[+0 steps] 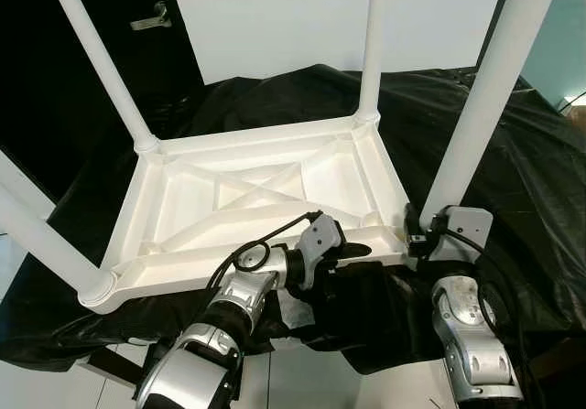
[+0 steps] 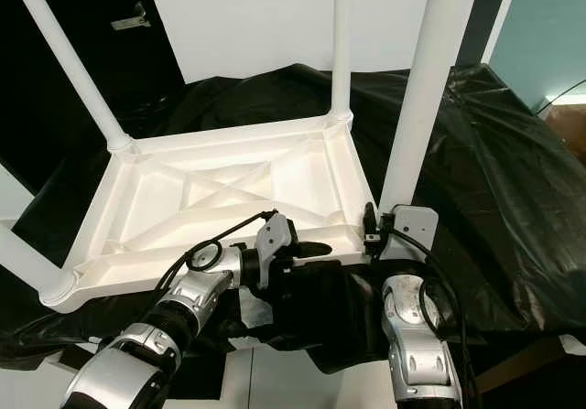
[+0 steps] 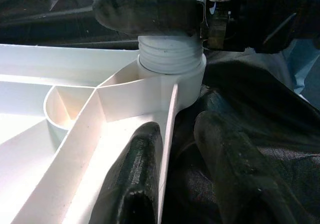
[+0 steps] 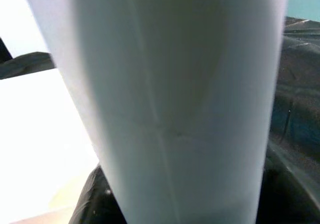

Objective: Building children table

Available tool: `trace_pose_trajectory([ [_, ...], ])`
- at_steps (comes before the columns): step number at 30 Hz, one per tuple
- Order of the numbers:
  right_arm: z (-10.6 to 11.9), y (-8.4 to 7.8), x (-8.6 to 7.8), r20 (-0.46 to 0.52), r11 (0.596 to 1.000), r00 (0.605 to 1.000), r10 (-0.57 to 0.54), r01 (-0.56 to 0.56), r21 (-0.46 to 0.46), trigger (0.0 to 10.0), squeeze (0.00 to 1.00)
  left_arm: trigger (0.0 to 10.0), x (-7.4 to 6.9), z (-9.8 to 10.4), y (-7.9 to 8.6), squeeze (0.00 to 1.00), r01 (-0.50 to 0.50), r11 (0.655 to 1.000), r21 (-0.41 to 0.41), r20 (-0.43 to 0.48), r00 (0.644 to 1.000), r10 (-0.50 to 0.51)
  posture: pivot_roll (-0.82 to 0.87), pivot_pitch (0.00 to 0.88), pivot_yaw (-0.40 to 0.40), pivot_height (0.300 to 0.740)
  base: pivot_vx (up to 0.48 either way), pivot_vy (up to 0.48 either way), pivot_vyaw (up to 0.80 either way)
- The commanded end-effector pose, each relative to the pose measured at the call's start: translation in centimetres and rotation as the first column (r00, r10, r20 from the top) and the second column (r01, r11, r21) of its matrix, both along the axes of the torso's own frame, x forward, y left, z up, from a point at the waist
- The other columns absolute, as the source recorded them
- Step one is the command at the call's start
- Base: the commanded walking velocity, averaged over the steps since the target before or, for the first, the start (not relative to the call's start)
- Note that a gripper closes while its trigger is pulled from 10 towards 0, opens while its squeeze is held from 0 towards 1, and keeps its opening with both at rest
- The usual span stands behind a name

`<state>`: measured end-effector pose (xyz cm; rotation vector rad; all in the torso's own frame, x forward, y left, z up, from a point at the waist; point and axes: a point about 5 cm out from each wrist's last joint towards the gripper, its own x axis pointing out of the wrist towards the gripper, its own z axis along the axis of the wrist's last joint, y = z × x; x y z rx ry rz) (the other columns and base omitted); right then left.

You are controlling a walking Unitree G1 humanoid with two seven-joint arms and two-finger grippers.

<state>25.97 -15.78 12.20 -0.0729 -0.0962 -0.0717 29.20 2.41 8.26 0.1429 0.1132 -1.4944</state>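
The right gripper [image 1: 423,235] clasps the fourth white leg [image 1: 485,89] at its base. The left gripper [image 3: 172,184], fingers parted, straddles the near rim of the upturned tabletop [image 1: 265,199] on black sheeting [image 1: 513,153]. The leg should stay plumb while turned. The left wrist view reveals exposed threads above the corner socket [image 3: 170,78], so the leg is not fully seated.

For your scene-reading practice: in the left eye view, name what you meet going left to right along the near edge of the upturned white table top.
Near-left table leg → left hand → right hand at the near-right table leg.
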Motion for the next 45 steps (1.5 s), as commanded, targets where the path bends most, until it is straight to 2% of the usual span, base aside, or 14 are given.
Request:
trace_pose_trajectory([
  [1,-1.6,2.2,0.1,-0.081,0.992,0.989,0.122,-0.125,-0.023,10.0,0.09,10.0,-2.9,-3.6,-0.6,0.00,0.141,0.983,0.115,-0.151,0.981,-0.123,-0.18,0.002,0.070,0.740,0.000,0.000,0.00],
  [2,-1.7,1.9,0.1,-0.087,0.982,0.980,0.181,-0.185,-0.038,10.0,1.00,10.0,-2.8,-3.5,-0.6,0.00,0.142,0.983,0.116,-0.149,0.981,-0.124,-0.18,0.001,0.074,0.740,0.000,0.000,0.00],
  [9,-0.8,-0.7,0.4,-0.119,0.932,0.942,0.315,-0.331,-0.148,10.0,1.00,10.0,-2.7,-3.5,-0.6,0.00,0.147,0.982,0.121,-0.145,0.981,-0.129,-0.19,0.000,0.080,0.740,0.000,0.000,0.00],
  [12,-0.5,-1.5,0.6,-0.133,0.916,0.931,0.341,-0.360,-0.179,10.0,0.95,10.0,-2.7,-3.4,-0.6,0.00,0.147,0.982,0.122,-0.144,0.981,-0.129,-0.19,0.000,0.080,0.740,0.000,0.000,0.00],
  [13,-0.1,-2.0,0.7,-0.138,0.896,0.919,0.369,-0.391,-0.211,10.0,0.00,10.0,-2.7,-3.4,-0.6,0.00,0.147,0.982,0.121,-0.143,0.981,-0.129,-0.18,0.000,0.079,0.740,0.000,0.000,0.00],
  [16,0.2,-2.3,0.6,-0.142,0.870,0.901,0.411,-0.434,-0.233,10.0,0.00,10.0,-2.6,-3.4,-0.6,0.00,0.146,0.982,0.121,-0.142,0.982,-0.128,-0.18,0.000,0.079,0.740,0.000,0.000,0.00],
  [19,1.5,-3.7,0.4,-0.183,0.747,0.810,0.557,-0.585,-0.315,10.0,0.00,10.0,-2.6,-3.4,-0.5,0.00,0.145,0.982,0.123,-0.142,0.982,-0.127,-0.18,0.000,0.081,0.740,0.000,0.000,0.00],
  [23,2.1,-4.6,0.7,-0.210,0.702,0.783,0.586,-0.620,-0.350,10.0,0.00,10.0,-2.6,-3.4,-0.5,0.00,0.143,0.982,0.123,-0.141,0.982,-0.126,-0.18,0.000,0.079,0.740,0.000,0.000,0.00],
  [24,2.2,-4.8,0.7,-0.219,0.688,0.772,0.597,-0.633,-0.354,3.8,0.00,10.0,-2.6,-3.4,-0.5,0.00,0.142,0.982,0.123,-0.141,0.982,-0.125,-0.17,0.000,0.079,0.740,0.000,0.000,0.00],
  [25,2.2,-4.8,0.7,-0.219,0.688,0.772,0.597,-0.633,-0.354,3.8,0.00,10.0,-2.6,-3.4,-0.5,0.00,0.142,0.982,0.123,-0.141,0.982,-0.125,-0.17,0.000,0.079,0.740,0.000,0.000,0.00],
  [26,2.3,-4.9,0.8,-0.227,0.676,0.761,0.608,-0.646,-0.355,0.0,0.00,10.0,-2.6,-3.4,-0.4,0.00,0.141,0.982,0.122,-0.141,0.982,-0.124,-0.17,0.000,0.078,0.740,0.000,0.000,0.00],
  [36,1.8,-5.7,0.4,-0.300,0.632,0.704,0.644,-0.711,-0.310,0.0,0.00,10.0,-2.6,-3.5,-0.2,0.00,0.136,0.983,0.124,-0.142,0.983,-0.118,-0.17,0.000,0.079,0.740,0.000,0.000,0.00],
  [39,1.6,-5.9,0.5,-0.294,0.649,0.712,0.638,-0.703,-0.292,0.0,0.00,10.0,-2.6,-3.5,-0.2,0.00,0.136,0.983,0.126,-0.142,0.983,-0.118,-0.17,0.000,0.081,0.740,0.000,0.000,0.00],
  [45,0.0,-5.3,0.4,-0.207,0.784,0.801,0.562,-0.595,-0.176,0.0,0.00,10.0,-2.6,-3.5,-0.1,0.00,0.139,0.982,0.128,-0.140,0.983,-0.121,-0.17,0.000,0.083,0.740,0.000,0.000,0.00],
])
